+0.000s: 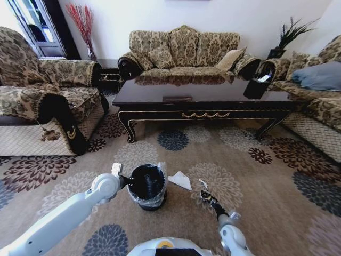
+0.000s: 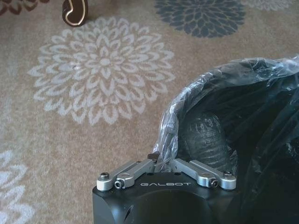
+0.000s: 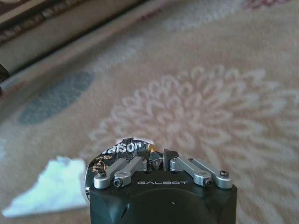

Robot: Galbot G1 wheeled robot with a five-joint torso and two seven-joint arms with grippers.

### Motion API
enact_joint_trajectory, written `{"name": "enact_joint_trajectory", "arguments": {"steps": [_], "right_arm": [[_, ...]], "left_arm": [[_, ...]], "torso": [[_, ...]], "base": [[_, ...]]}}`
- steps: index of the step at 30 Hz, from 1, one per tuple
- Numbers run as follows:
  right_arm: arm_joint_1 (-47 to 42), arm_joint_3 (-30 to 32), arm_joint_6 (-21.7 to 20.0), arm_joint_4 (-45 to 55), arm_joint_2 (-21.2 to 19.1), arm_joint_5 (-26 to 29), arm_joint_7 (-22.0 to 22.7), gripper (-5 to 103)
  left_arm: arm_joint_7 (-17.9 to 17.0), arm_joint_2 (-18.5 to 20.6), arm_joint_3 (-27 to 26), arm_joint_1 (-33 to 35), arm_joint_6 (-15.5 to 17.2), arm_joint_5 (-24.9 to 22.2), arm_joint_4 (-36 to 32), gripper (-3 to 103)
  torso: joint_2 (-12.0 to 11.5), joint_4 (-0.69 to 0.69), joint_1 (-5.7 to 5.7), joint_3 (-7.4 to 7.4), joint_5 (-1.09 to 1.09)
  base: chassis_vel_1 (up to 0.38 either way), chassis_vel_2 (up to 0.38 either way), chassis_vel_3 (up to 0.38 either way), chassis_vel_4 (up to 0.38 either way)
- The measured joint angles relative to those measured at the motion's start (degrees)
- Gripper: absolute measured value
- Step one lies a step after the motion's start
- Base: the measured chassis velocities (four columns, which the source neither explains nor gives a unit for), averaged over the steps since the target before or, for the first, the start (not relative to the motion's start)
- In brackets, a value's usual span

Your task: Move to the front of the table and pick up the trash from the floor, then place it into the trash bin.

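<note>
The black trash bin (image 1: 147,185) with a clear liner stands on the carpet just in front of me. My left gripper (image 1: 123,181) is at its left rim, and in the left wrist view the left gripper (image 2: 161,164) is shut, pinching the liner at the bin's rim (image 2: 174,122). A white triangular paper piece (image 1: 180,180) lies on the floor right of the bin. Further right and low over the carpet, my right gripper (image 1: 205,196) is shut on a small dark wrapper (image 3: 120,149) with white print. The white paper (image 3: 44,189) lies beside it. The dark table (image 1: 213,95) stands ahead.
Patterned sofas stand to the left (image 1: 42,101), behind (image 1: 184,50) and to the right (image 1: 319,96) of the table. A black box-shaped holder (image 1: 256,86) stands on the table's right end. Open floral carpet (image 1: 256,176) lies between me and the table.
</note>
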Motion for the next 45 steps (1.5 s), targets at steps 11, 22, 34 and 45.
{"name": "enact_joint_trajectory", "arguments": {"steps": [11, 22, 34, 45], "right_arm": [[-4.26, 1.89, -0.76, 12.51, -1.96, 0.60, 1.46, 16], [-12.79, 4.42, 0.33, 26.28, -3.50, -3.48, 0.72, 16], [-20.68, 2.28, 2.01, 41.45, -2.93, -14.90, -1.64, 16], [-24.10, 0.01, 5.07, 42.70, -4.01, -21.91, -4.53, 16]], "left_arm": [[-1.16, -2.88, 6.11, -3.96, 0.00, 1.35, 1.31, 0], [-3.26, -7.58, 16.11, -12.86, -0.01, -2.80, 4.41, 0], [-5.01, -12.54, 23.94, -21.28, -0.01, -6.17, 6.87, 0], [-7.86, -18.43, 28.52, -25.53, -0.01, -8.75, 8.55, 0]], "torso": [[0.00, 0.01, 0.00, 0.00, 0.01], [0.00, -0.01, 0.00, 0.00, 0.01], [0.00, 0.00, 0.00, 0.00, 0.00], [0.00, -0.01, 0.00, 0.00, 0.00]], "base": [[0.000, 0.000, 0.000, 0.000], [0.000, 0.000, 0.000, 0.000], [0.000, 0.000, 0.000, 0.000], [0.000, 0.000, 0.000, 0.000]]}}
